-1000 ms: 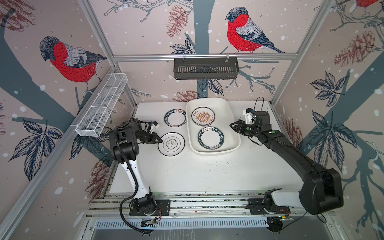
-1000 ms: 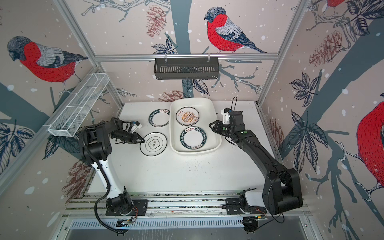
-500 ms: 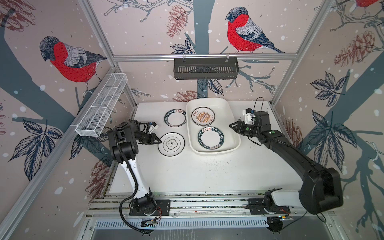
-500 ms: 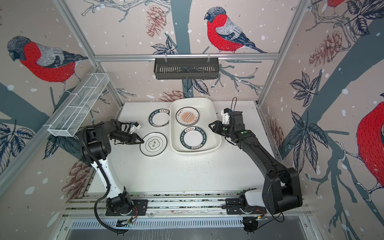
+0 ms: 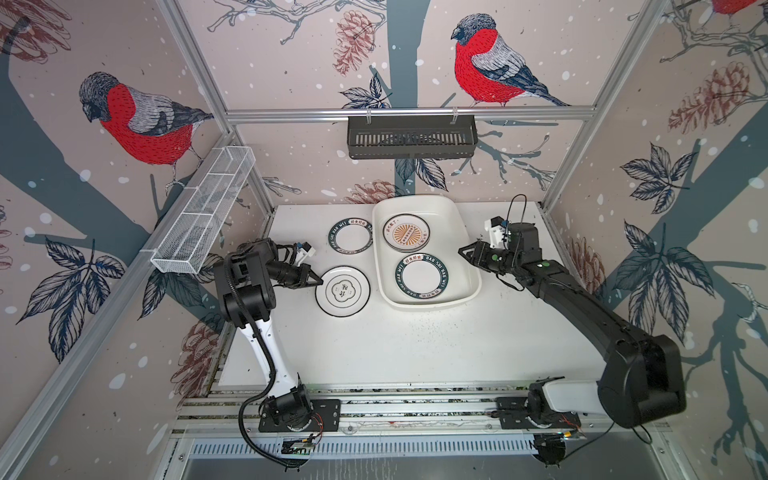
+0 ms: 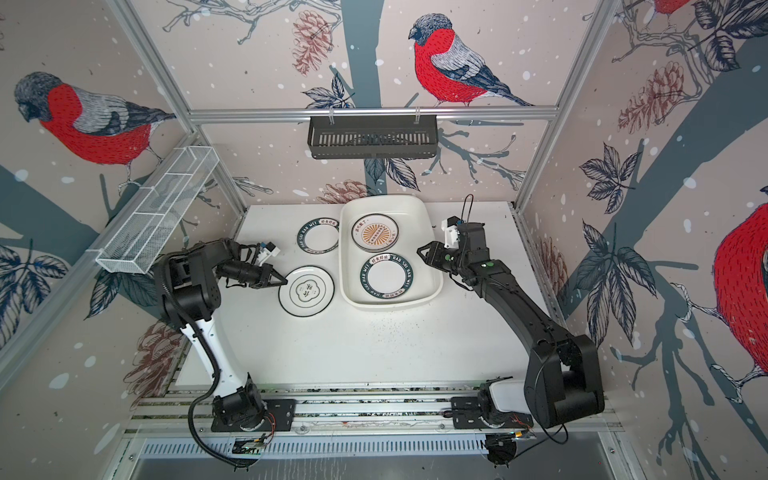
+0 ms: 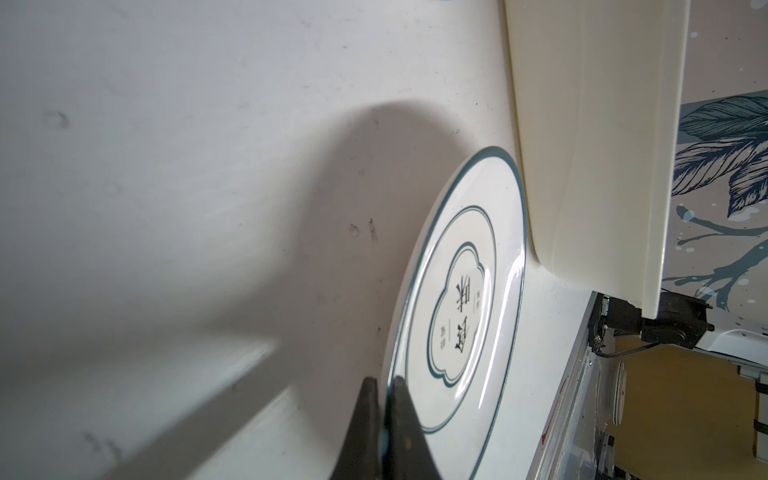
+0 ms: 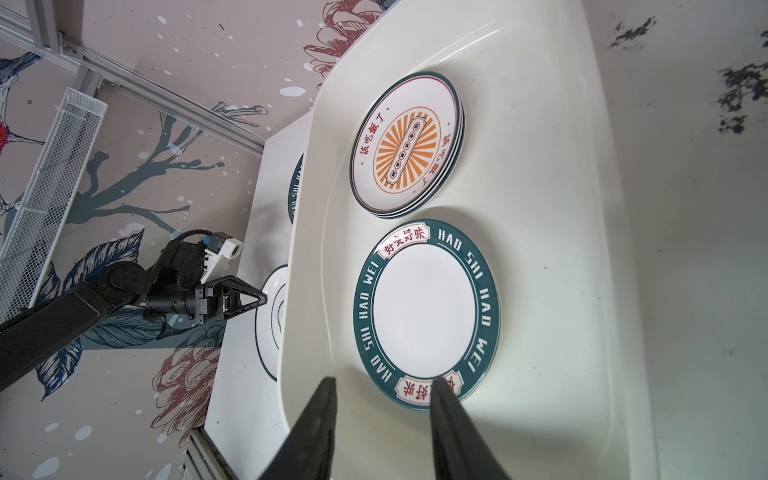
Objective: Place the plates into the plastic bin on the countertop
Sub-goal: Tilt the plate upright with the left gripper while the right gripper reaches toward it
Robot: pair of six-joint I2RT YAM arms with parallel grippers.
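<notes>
A white plate with a black quatrefoil emblem [image 5: 343,289] [image 6: 306,291] [image 7: 461,307] is tilted up off the countertop [image 5: 415,345] just left of the plastic bin [image 5: 415,199] [image 6: 382,198] [image 7: 582,124] [image 8: 540,208]. My left gripper [image 5: 318,282] [image 6: 284,282] [image 7: 384,382] is shut on its left rim. A teal-rimmed plate [image 5: 350,235] [image 6: 318,235] lies behind it. Inside the bin sit a stack topped by an orange sunburst plate [image 5: 405,232] [image 8: 405,145] and another teal-rimmed plate [image 5: 422,276] [image 8: 428,316]. My right gripper [image 5: 463,251] [image 6: 420,250] [image 8: 382,380] hovers open and empty over the bin's right rim.
A black slotted basket [image 5: 411,137] hangs on the back rail. A white wire-mesh tray [image 5: 203,212] is mounted along the left rail, above my left arm. Dark specks dot the countertop in front of the bin. Aluminium rails edge the table's front.
My left gripper has closed its jaws onto the rim of the emblem plate. The right arm and the other plates have not moved.
</notes>
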